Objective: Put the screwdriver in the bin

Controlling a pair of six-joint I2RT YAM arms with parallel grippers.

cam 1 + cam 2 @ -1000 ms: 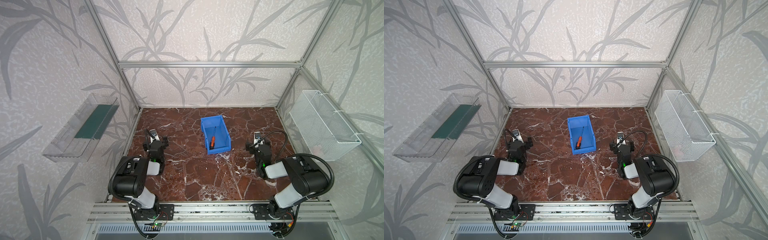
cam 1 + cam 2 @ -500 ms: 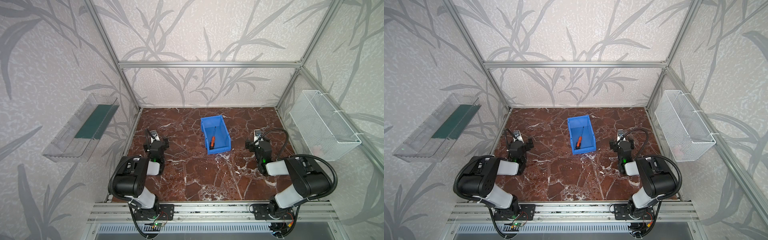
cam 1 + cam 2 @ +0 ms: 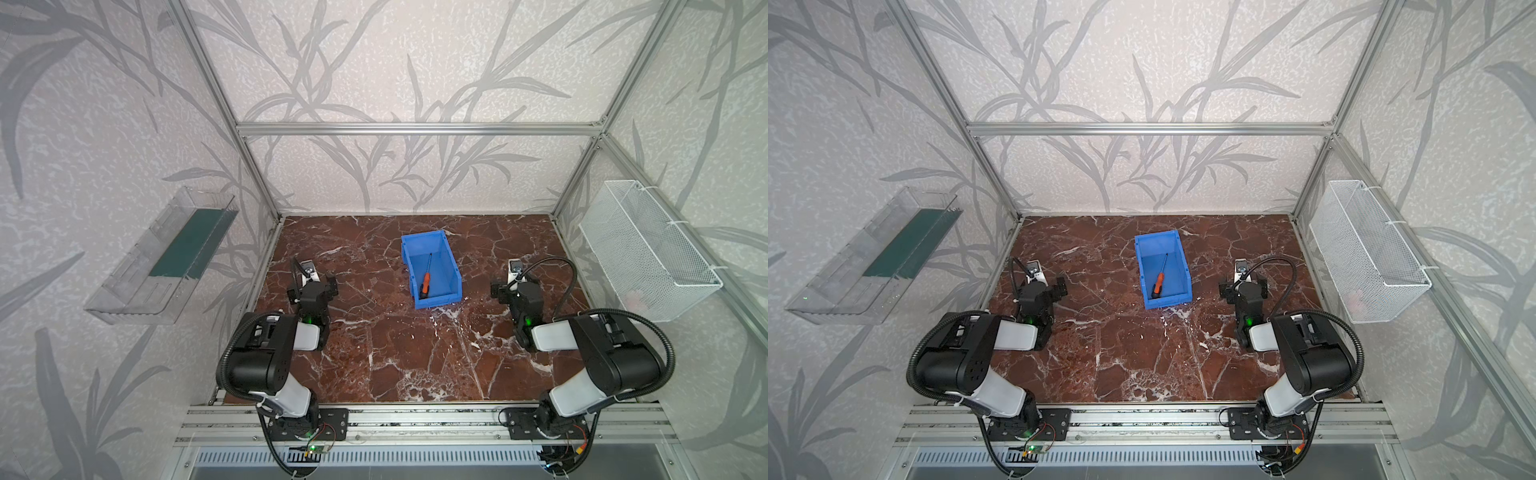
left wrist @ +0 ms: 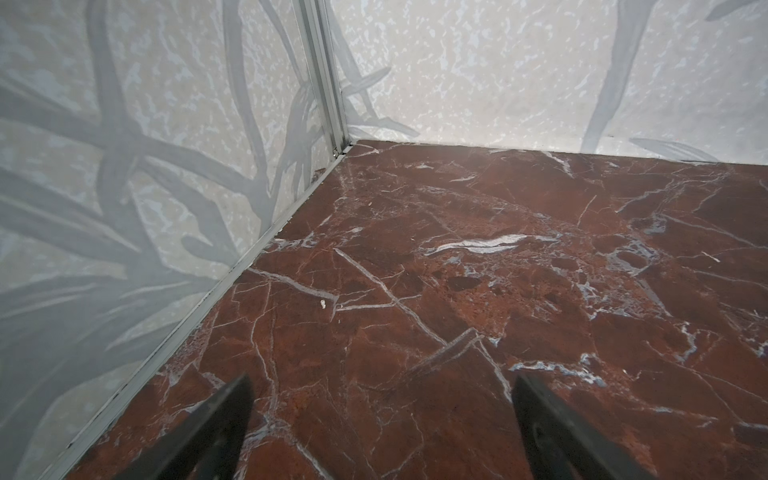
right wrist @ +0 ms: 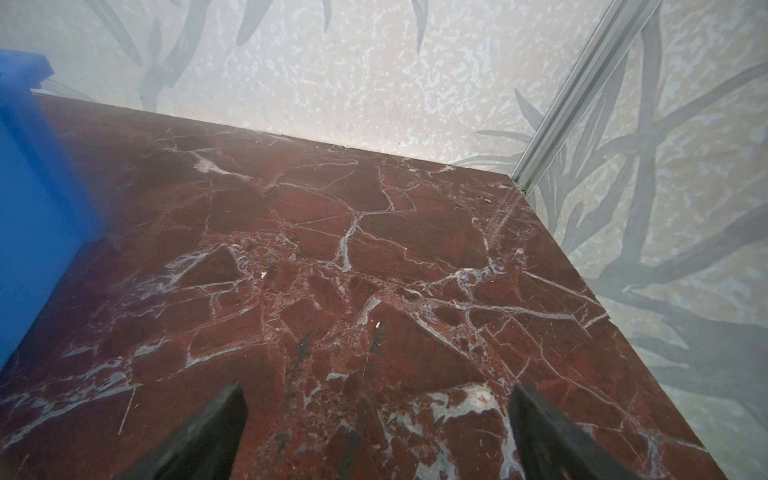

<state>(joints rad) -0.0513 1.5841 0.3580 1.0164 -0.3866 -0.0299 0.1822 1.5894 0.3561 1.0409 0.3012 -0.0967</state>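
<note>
The screwdriver [image 3: 426, 279] lies inside the bin [image 3: 438, 302], flat on its blue floor, in both top views. Its long axis runs nearly along the bin's length: the orange-and-black handle is at the low front lip, towards the robot, and the thin shaft [image 3: 1163, 266] points to the back wall, slanting a little to the right. Nothing touches it.

The bin stands on the marble table [image 3: 395, 353] between the two arms. The screwdriver lies to the left of the right tool [image 3: 515, 289] and to the right of the left tool [image 3: 312, 286]. The right tool is the nearer, and the bin's blue outer wall [image 5: 37, 187] shows at the edge of the right wrist view.

Both tools are spread wide and empty. In each wrist view only bare marble shows between the dark fingers [image 4: 232, 407] [image 5: 224, 415], low over the table and apart from the bin. Judging from this, the task looks finished and no further grasp is called for
</note>
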